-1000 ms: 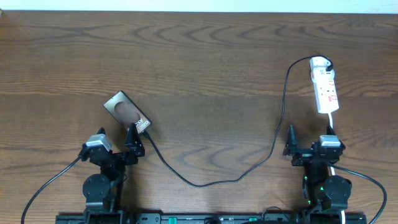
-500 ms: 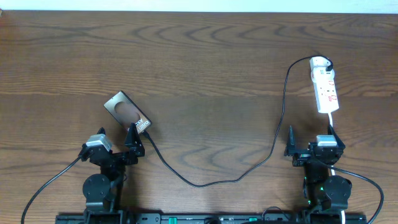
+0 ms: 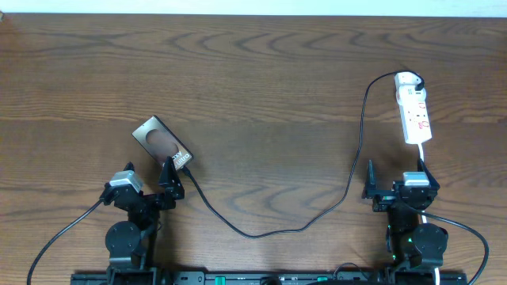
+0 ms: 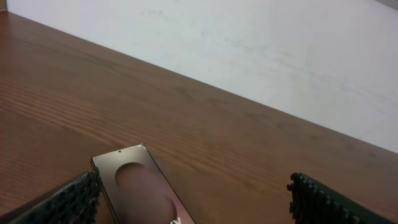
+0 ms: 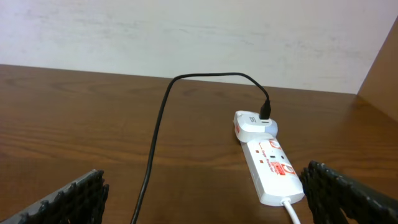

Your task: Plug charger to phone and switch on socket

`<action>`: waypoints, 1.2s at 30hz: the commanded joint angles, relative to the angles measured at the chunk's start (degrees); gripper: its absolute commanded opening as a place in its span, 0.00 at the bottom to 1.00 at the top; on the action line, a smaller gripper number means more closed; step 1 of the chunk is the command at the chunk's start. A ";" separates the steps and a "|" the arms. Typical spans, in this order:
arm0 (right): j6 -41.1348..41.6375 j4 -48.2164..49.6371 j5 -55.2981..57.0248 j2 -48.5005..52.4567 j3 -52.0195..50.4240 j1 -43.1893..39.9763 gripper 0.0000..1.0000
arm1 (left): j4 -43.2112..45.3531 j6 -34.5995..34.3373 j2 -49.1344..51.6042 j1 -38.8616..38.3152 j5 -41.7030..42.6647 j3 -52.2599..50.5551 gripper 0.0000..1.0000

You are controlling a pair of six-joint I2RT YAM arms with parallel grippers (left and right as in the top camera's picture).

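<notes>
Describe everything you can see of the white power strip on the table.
The power strip is a white, plastic-looking bar with red marks on top, lying flat at the far right of the table. A white adapter is plugged in at its far end, feeding a black cable. A white cord leaves its near end.

The phone (image 4: 140, 186) runs off the left wrist view at 6 o'clock, so its white letters are cut off. From overhead, the charger (image 3: 273, 231) tip by the phone is too small to make out. So is the socket (image 3: 414, 111) switch.
</notes>
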 commanded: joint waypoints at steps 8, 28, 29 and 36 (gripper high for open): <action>0.46 -0.26 0.26 -0.42 -0.07 0.42 0.99 | -2.29 1.25 -0.33 -0.17 -1.14 -0.79 0.94; 0.46 -0.26 0.26 -0.42 -0.07 0.42 0.99 | 0.31 25.88 3.54 -0.17 10.88 -0.79 0.95; 0.46 -0.26 0.24 -0.42 -0.07 0.42 0.99 | 0.31 25.88 3.54 -0.17 10.88 -0.79 0.95; 0.46 -0.26 0.26 -0.42 -0.07 0.42 0.99 | -0.59 25.86 3.54 -0.17 10.88 -0.79 0.95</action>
